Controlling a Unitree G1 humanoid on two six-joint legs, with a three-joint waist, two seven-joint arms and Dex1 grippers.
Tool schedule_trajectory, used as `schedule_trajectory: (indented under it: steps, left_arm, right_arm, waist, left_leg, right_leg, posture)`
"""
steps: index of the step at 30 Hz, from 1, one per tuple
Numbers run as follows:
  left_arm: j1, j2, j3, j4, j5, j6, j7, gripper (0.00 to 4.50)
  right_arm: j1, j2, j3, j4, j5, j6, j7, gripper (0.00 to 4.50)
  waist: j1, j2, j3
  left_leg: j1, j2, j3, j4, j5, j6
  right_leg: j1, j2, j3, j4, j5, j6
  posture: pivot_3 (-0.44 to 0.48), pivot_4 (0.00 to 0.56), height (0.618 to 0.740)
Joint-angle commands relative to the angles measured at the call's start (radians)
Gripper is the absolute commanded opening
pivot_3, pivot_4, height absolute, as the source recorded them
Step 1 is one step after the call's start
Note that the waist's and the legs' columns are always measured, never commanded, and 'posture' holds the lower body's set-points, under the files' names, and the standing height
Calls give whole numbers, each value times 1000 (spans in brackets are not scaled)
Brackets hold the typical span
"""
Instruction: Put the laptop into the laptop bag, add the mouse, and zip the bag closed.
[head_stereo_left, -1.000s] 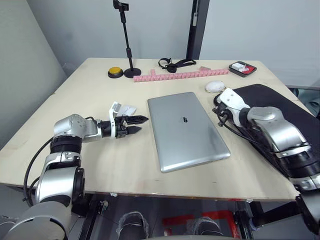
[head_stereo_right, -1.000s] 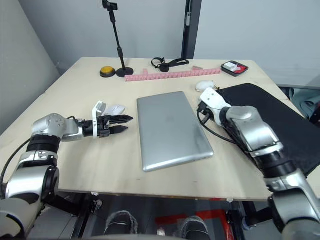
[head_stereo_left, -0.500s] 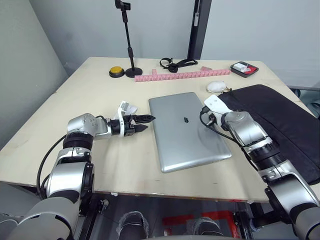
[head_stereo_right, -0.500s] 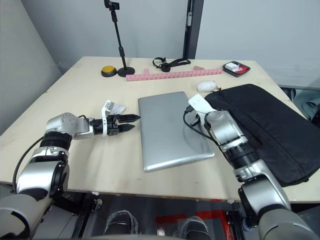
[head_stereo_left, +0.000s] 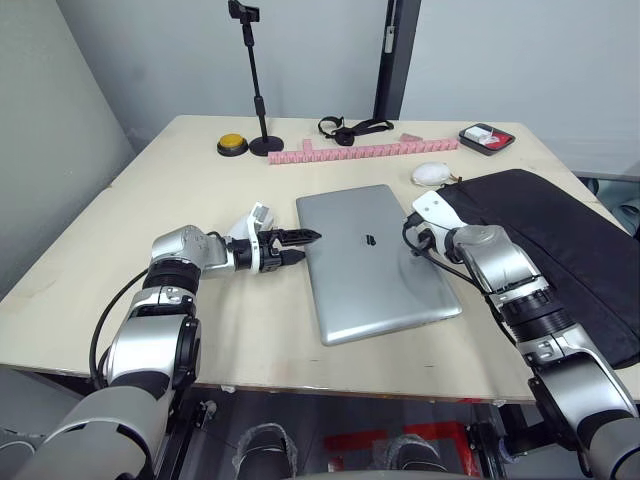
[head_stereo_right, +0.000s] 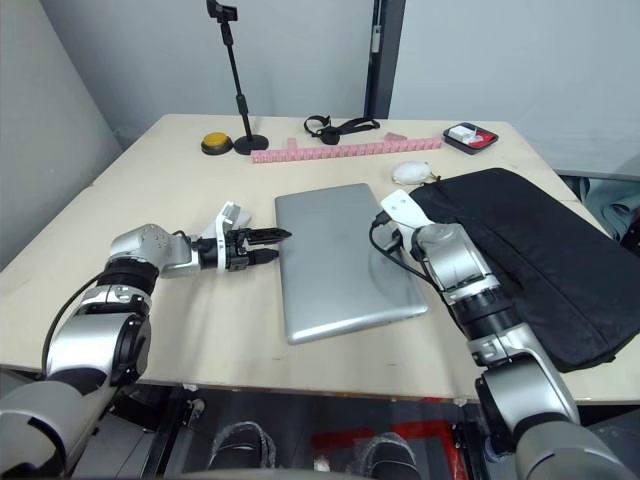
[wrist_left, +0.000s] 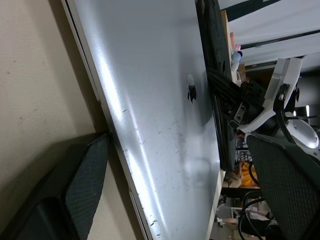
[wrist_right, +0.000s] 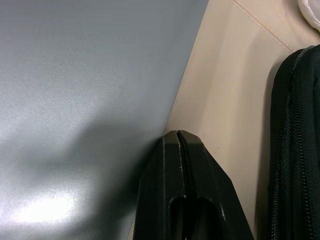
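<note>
While the laptop (head_stereo_left: 375, 260) lies flat and closed near the middle of the table (head_stereo_left: 180, 180), the left gripper (head_stereo_left: 303, 246) reaches in from the left with its two fingers spread apart, their tips at the laptop's left edge. In the left wrist view one finger (wrist_left: 87, 175) lies low on the tabletop against that edge, and the other sits higher, over the lid. The right gripper (wrist_right: 180, 137) has its fingers pressed together with nothing between them, tips touching the laptop's right edge. Just right of it lies the laptop bag (head_stereo_left: 560, 240), flat on the table's right side. A white cloth object (head_stereo_left: 431, 174) rests beyond the bag's far left corner, near a pink strip (head_stereo_left: 360, 151).
</note>
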Motion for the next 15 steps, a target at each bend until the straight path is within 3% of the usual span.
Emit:
schedule_trajectory:
  steps: [1,15]
  left_arm:
    - [15,-28,-55,27,39,14,-20,4500]
    - [-29,-41,-40,-31,37,32,-77,4500]
  right_arm:
    - [-2,34,3,-75,38,14,33,25]
    - [6,65,-11,-102,41,46,53,25]
  waist:
    - [-1,0,0]
    - [-1,0,-1]
  left_leg:
    - [0,0,0,0,0,0]
    - [8,0,1,-7,0,0]
  right_leg:
    - [0,0,0,0,0,0]
    - [4,0,1,-2,-1,1]
  posture:
    - [0,150,739]
    - [0,150,739]
